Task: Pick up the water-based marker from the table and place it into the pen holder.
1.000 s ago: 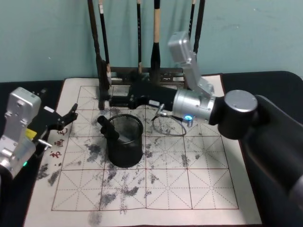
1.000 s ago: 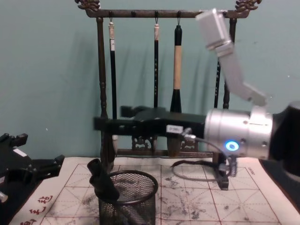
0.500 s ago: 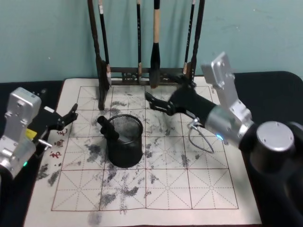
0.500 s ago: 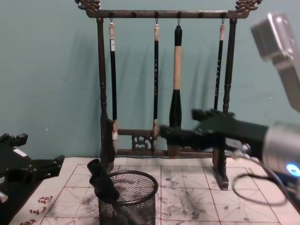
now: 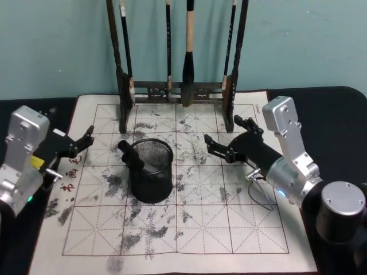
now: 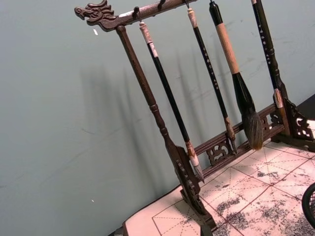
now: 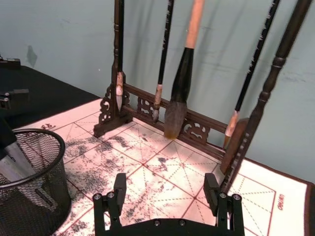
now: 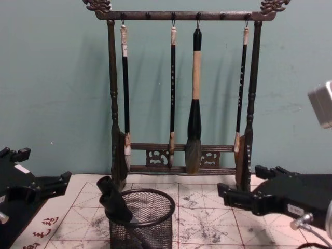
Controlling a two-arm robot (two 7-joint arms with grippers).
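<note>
The table (image 5: 298,103), with its ink-stained gridded mat, fills the lower part of the head view. The brush rack (image 5: 178,89) stands at upper centre.

The pen holder (image 5: 150,170) sits left of centre. The water-based marker (image 5: 131,154) is already inside it. Its long axis is tilted, with the black cap leaning over the rim at upper left and the pale barrel running down inside the mesh.

The right gripper (image 5: 228,140) lies right of centre, well apart from the holder, fingers spread wide and holding nothing. The marker lies to its left in the frame.

The left gripper (image 5: 86,140) rests at the left edge, also spread and empty, and is nearer the cap.

Judgement: placement appears complete. No further grasp seems required.
</note>
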